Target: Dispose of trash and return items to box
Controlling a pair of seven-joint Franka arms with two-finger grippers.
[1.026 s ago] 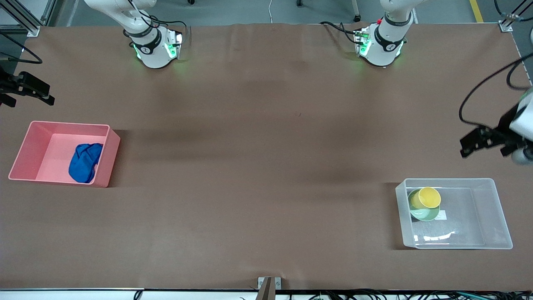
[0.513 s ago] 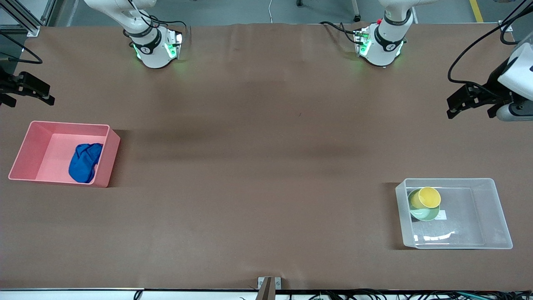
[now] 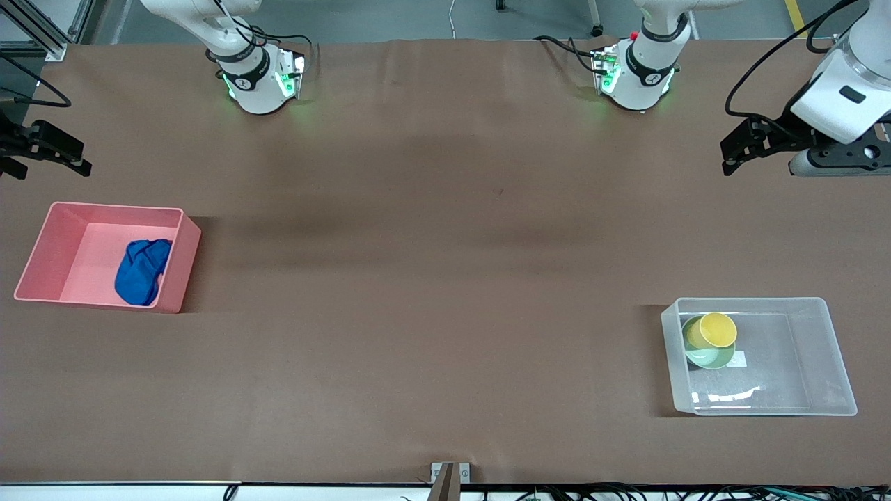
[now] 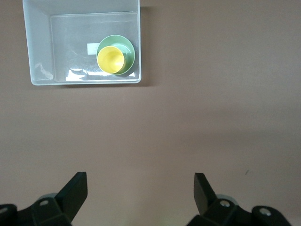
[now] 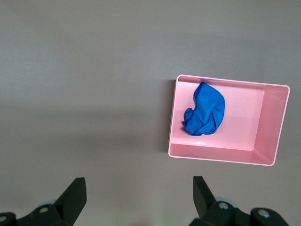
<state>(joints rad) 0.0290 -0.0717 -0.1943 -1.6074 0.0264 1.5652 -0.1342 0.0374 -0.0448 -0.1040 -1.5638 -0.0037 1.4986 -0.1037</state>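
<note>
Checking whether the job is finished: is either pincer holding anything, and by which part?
Nothing is held. The left pincer is open and empty over bare table, and the right pincer is open and empty above the table near the pink bin.

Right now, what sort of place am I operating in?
Likely a robotics lab test bench: two arm bases bolted to a brown-covered table, a pink bin and clear box staged at its ends, cables along the edge.

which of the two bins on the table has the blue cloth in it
The pink bin, at the right arm's end of the table, holds the blue cloth; the clear tub holds a yellow cup and green bowl.
</note>
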